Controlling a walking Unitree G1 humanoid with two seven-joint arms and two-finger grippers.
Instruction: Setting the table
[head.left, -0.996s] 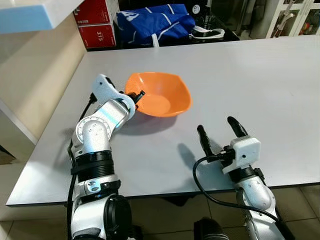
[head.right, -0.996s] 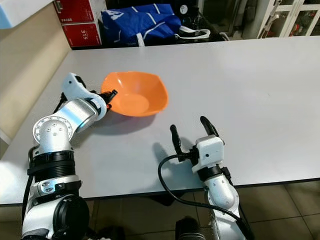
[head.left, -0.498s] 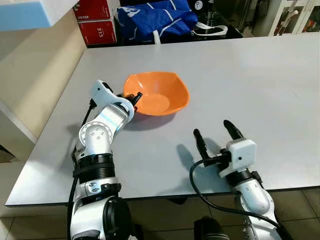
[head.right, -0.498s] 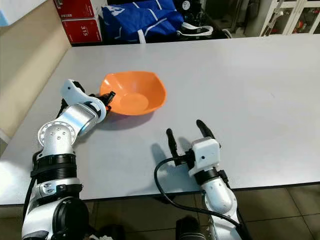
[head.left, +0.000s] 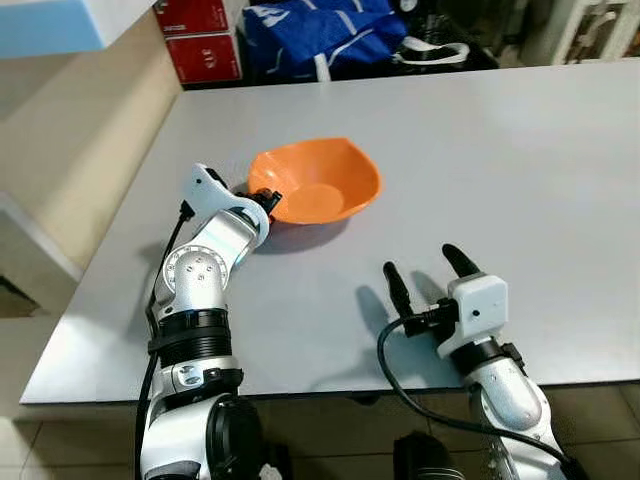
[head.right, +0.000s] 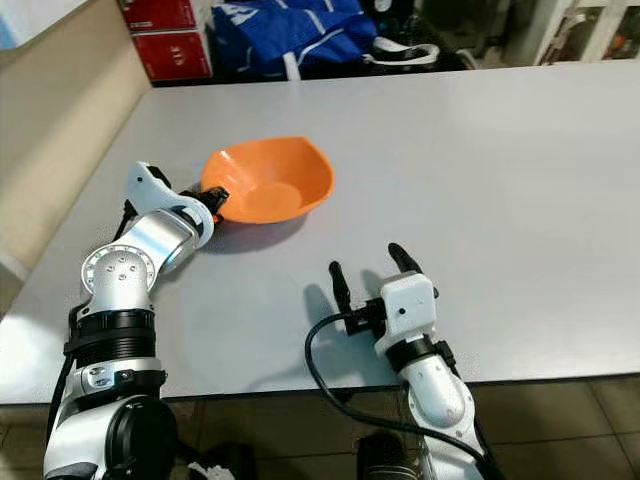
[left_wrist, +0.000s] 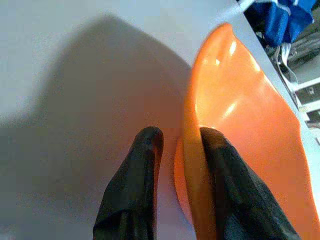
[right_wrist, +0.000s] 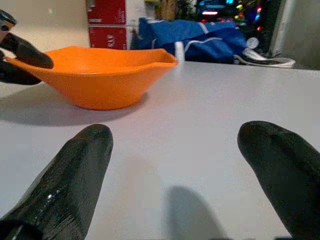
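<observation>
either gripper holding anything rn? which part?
The left gripper is open around the orange bowl's near-left rim, not gripping it, one finger inside, the other outside. The right gripper is open over the table, holding nothing.

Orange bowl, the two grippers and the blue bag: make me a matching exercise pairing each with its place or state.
Column one:
1. orange bowl
2. left gripper
3. right gripper
4. blue bag

Column two:
A. open, over bare table near the front edge
B. beyond the table's far edge
C. on the table, rim between open fingers
D. partly open around a rim, one finger inside, one outside

Pairs: 1-C, 2-D, 3-A, 4-B
</observation>
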